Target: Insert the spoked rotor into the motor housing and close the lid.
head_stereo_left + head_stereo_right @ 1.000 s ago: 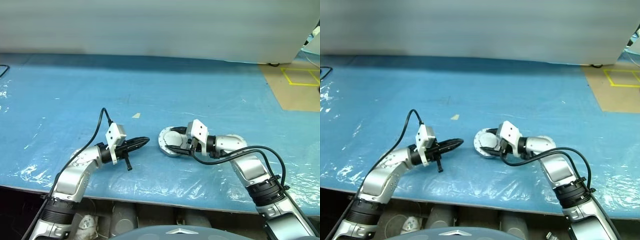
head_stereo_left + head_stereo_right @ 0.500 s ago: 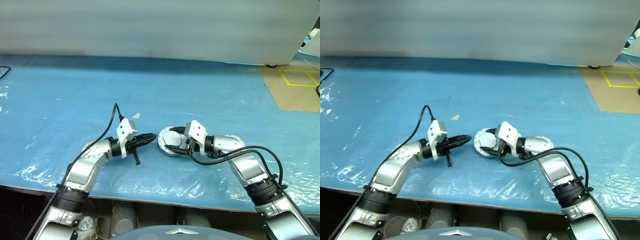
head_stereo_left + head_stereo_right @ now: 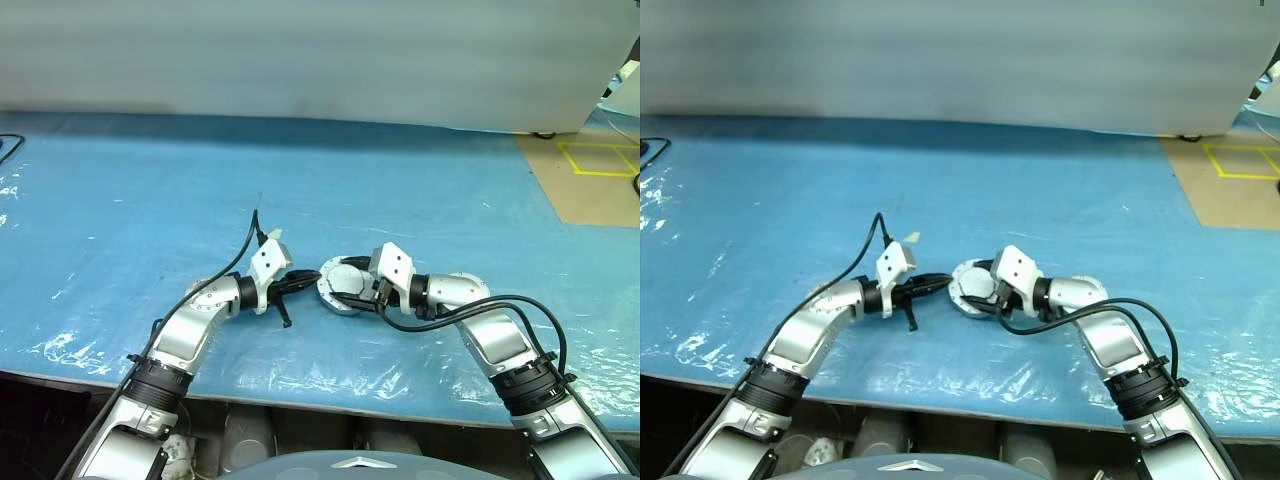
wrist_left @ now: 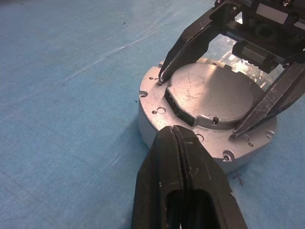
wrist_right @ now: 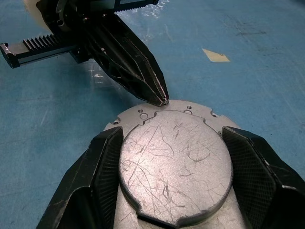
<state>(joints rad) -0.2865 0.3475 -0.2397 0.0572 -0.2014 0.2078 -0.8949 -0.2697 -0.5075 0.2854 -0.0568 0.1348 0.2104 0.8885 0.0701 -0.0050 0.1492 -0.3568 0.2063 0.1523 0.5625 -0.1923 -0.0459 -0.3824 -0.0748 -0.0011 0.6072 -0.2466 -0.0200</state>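
The motor housing (image 4: pixel 147 125) rests on the blue table, a round silver shell with a flange of small holes. Its lid (image 5: pixel 176 167), a scratched raised silver disc, lies flat on top of it. My right gripper (image 4: pixel 198 106) straddles this raised disc, one black finger (image 5: pixel 102 162) pressed against each side. My left gripper (image 4: pixel 175 130) is shut, with nothing between its fingers. Its pointed tip meets the flange's rim on the side opposite the right hand, as the right wrist view also shows for the left gripper (image 5: pixel 162 101). The spoked rotor is hidden.
Blue plastic sheeting (image 3: pixel 120 200) covers the table. A small tan scrap (image 5: pixel 214 55) lies behind the left gripper. Brown floor with yellow tape lines (image 3: pixel 590 160) lies at the far right. The table's front edge (image 3: pixel 300 395) runs close under both arms.
My left arm has swung to the right, bringing its shut tip from well left of the housing up to the flange's rim. The right gripper and the housing have stayed put.
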